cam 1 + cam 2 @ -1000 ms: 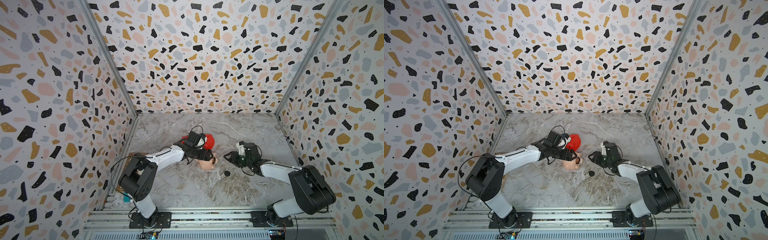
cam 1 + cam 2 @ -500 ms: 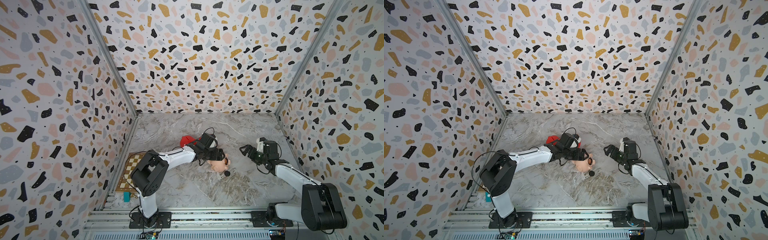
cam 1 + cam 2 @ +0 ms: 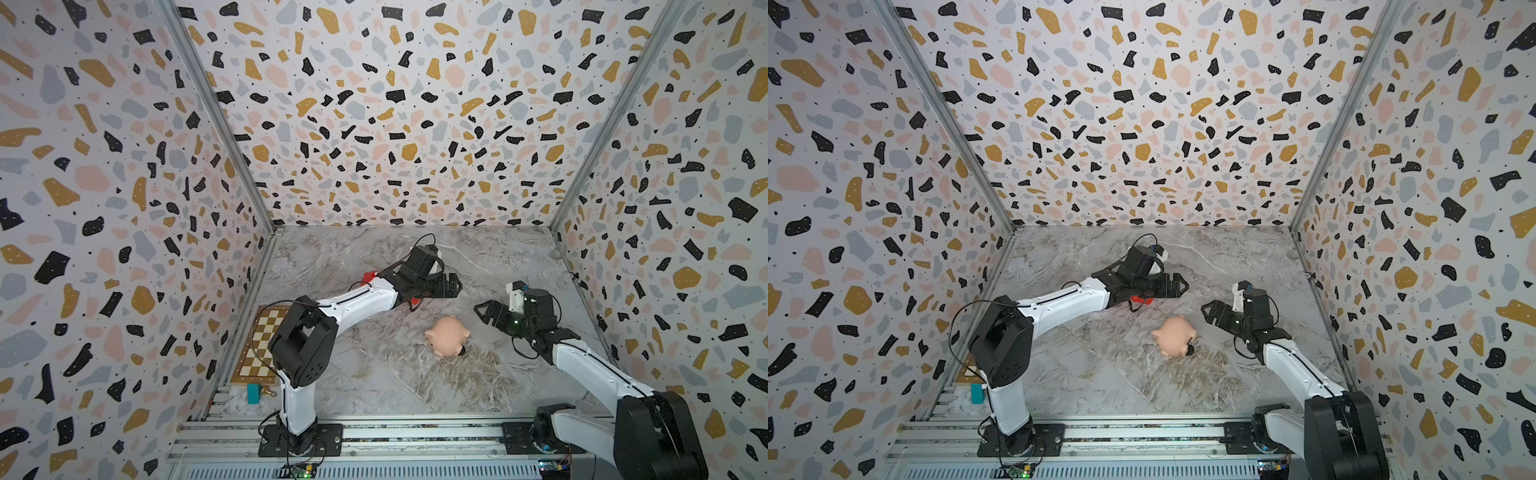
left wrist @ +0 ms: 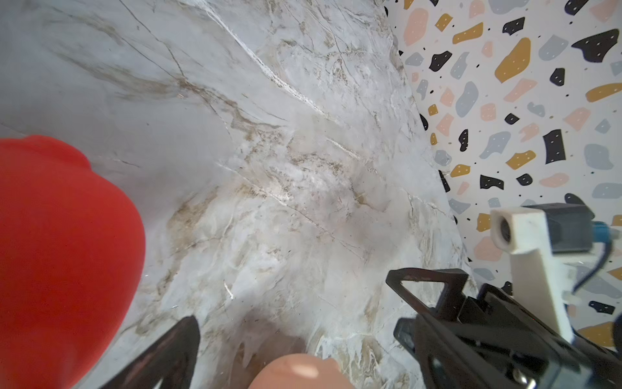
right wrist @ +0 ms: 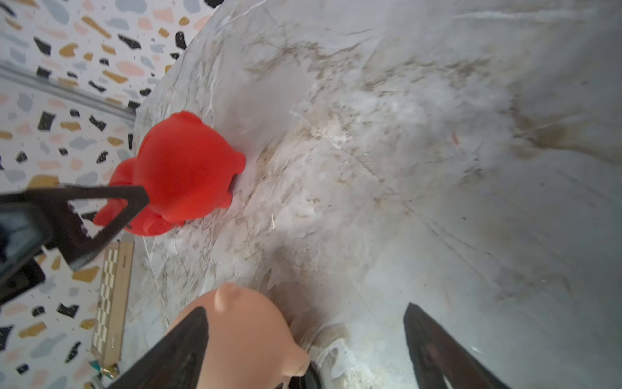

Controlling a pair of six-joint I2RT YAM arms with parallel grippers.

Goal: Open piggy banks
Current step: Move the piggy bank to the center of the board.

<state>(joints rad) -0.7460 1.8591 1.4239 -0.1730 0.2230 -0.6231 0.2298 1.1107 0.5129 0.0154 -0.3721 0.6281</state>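
Note:
A pale peach-pink piggy bank (image 3: 446,340) (image 3: 1173,336) lies loose on the marble table, with a small black plug (image 3: 462,351) (image 3: 1190,351) against its near right side. My left gripper (image 3: 454,286) (image 3: 1180,284) hangs open behind that pig, holding nothing; its wrist view shows the peach pig (image 4: 296,370) below the left gripper (image 4: 299,326). A red piggy bank (image 3: 370,276) (image 5: 185,168) (image 4: 60,252) sits mostly hidden under my left forearm. My right gripper (image 3: 482,309) (image 3: 1207,309) (image 5: 304,308) stands open just right of the peach pig (image 5: 245,336), apart from it.
A wooden chessboard (image 3: 262,345) (image 5: 112,303) lies along the left wall, with a teal block (image 3: 252,392) (image 3: 977,392) at its front end. Speckled walls close in the left, back and right sides. The two grippers face each other closely.
My left gripper carried the peach pig rightward, then opened and drew back, leaving the pig on the table by the black plug. My right gripper opened, swung right, then came back toward the pig.

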